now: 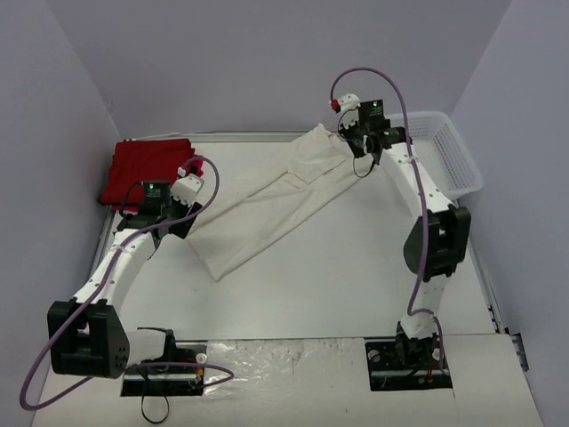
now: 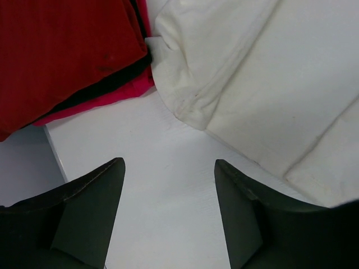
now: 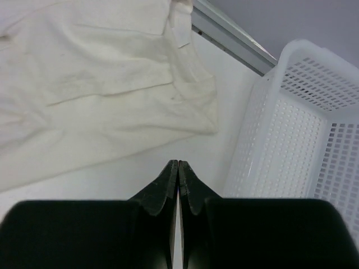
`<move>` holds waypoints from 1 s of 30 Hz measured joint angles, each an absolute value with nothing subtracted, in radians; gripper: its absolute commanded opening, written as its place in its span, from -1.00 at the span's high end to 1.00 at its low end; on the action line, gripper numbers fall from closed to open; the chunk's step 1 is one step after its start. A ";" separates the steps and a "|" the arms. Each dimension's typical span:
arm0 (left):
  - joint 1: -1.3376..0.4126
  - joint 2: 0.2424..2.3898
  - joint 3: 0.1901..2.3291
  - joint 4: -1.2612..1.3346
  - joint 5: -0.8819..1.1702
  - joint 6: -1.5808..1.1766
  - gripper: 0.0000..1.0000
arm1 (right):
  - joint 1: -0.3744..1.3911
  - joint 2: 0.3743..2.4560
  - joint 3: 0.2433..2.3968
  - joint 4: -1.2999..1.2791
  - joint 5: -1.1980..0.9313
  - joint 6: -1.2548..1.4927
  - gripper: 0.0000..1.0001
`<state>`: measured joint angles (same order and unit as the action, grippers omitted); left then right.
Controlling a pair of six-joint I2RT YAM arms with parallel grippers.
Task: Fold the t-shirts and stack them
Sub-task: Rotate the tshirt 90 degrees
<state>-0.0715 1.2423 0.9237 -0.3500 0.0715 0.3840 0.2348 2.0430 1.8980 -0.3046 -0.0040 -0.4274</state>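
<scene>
Two arms work over a white table [image 1: 356, 276]. Cream t-shirt [image 1: 271, 200]: lies flat as a long narrow band, running diagonally from upper centre of the overhead frame down to left of centre; not yet a compact bundle. Red t-shirts [image 1: 145, 171]: flat stack in the table's upper left corner, one edge past the table's left rim.

Left gripper [image 2: 168, 165]: fingers spread, nothing between them, over bare table between the red stack and the cream shirt's lower end. Its wrist view shows red at upper left and a cream hem at right.

Right gripper [image 3: 178, 163]: fingers pressed together, empty, over bare table near the cream shirt's upper end. White mesh basket [image 3: 314, 112] sits at right of frame.
</scene>
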 measured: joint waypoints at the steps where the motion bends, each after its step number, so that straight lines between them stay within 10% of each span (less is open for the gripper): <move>1: -0.072 1.242 0.918 -0.349 0.083 0.387 -0.11 | 0.239 1.981 1.871 -0.340 -0.028 -0.425 1.00; 9: -0.072 1.345 0.914 -0.321 0.163 0.424 0.95 | 0.269 1.551 1.371 -0.599 -0.223 -0.438 1.00; 30: -0.093 1.708 1.068 -0.219 0.183 0.439 0.95 | 0.058 1.523 1.127 -0.638 -0.499 -0.479 1.00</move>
<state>-0.0925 1.7084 1.0679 -0.2192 0.1825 0.4389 0.0582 1.5230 1.1275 -0.6376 -0.4992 -0.4789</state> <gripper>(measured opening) 0.028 0.001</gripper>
